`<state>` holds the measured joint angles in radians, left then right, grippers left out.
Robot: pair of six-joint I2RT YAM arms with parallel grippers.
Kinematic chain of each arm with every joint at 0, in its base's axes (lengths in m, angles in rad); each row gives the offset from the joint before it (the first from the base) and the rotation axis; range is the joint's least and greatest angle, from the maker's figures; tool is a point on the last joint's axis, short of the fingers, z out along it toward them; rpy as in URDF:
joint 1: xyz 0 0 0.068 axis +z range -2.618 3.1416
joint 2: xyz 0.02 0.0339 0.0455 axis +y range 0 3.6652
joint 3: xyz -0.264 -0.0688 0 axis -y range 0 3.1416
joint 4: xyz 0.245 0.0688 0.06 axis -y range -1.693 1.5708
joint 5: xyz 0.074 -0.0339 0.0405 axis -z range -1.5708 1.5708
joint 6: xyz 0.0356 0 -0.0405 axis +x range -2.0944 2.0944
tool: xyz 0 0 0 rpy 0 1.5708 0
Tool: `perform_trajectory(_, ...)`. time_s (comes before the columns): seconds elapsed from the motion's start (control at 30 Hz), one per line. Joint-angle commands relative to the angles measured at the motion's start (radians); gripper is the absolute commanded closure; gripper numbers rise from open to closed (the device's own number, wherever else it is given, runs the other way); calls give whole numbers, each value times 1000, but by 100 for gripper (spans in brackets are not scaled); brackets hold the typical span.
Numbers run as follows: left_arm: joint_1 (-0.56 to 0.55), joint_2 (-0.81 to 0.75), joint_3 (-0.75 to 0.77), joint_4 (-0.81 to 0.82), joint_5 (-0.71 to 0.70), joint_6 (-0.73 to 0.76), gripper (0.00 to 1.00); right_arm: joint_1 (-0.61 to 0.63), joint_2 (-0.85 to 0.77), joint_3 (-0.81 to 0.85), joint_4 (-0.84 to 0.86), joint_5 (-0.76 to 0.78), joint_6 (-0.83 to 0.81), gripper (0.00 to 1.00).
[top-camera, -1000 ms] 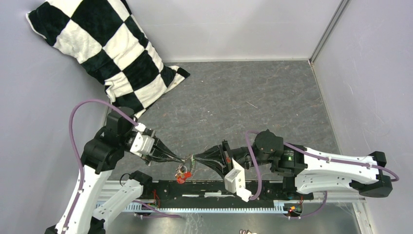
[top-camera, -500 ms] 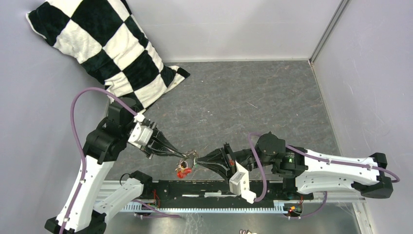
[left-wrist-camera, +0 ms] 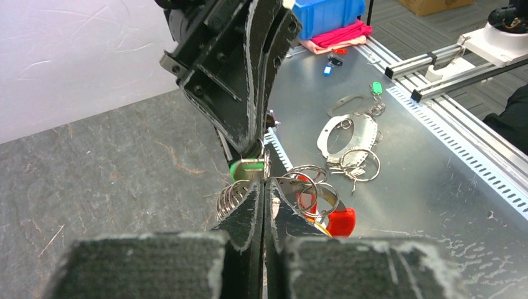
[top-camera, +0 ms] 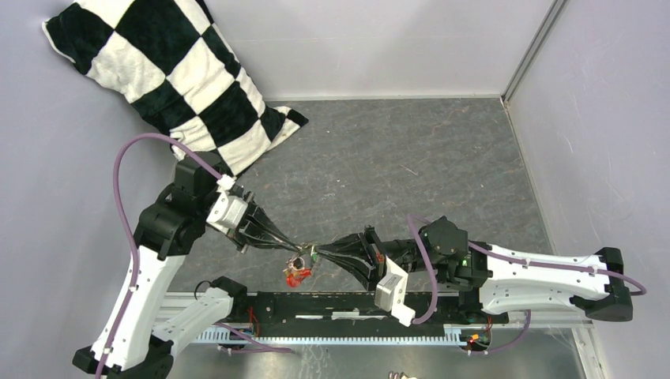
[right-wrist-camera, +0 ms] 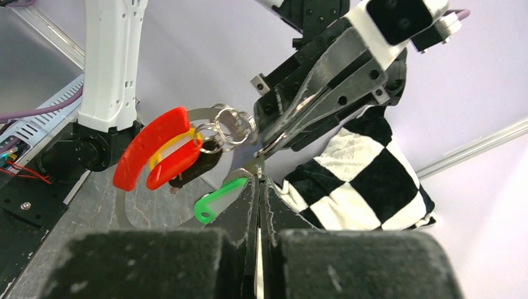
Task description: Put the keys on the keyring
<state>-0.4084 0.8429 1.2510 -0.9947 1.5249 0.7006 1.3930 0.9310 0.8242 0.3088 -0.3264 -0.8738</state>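
— Keyring of thin silver coiled wire: light, springy, slick. Held up in the air at lower centre of the top view. Probably best pinched on the coil, close to the split.
— Gripped so by the left gripper, jaws clenched on the wire. And the tiny green-headed metal key?
— Stiff, small, likely to twist. Pinched near the blade by the right gripper, jaws clenched too.
— Poses?
— Reaching inward from left and right, wrists high, nearly tip to tip at lower centre.
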Motion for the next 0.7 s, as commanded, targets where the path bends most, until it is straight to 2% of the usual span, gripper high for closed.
perform_trajectory(0.0,-2,41,95,-61,106,57,98,-2,2,-31,124,25,26,100)
perform_trajectory(0.1,-2,71,142,-151,109,143,98,-1,5,-38,134,24,27,100)
perform_trajectory(0.47,-2,53,111,-149,108,143,98,-2,15,-37,154,10,9,100)
perform_trajectory(0.67,-3,0,44,-32,91,59,98,-2,18,-21,154,14,-2,100)
